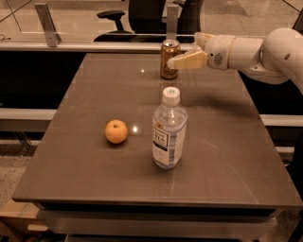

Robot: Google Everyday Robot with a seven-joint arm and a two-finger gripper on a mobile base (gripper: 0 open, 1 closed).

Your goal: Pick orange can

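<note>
The orange can stands upright at the far edge of the dark table, near the middle. My gripper reaches in from the right at can height. Its near finger lies across the can's right front side, and the far finger shows behind, beside the can's top. The jaws stand apart, and the can sits at their tips, not squeezed. The white arm stretches off to the right.
A clear water bottle with a white cap stands mid-table in front of the can. A round orange fruit lies to its left. A rail and office chairs are behind the table's far edge.
</note>
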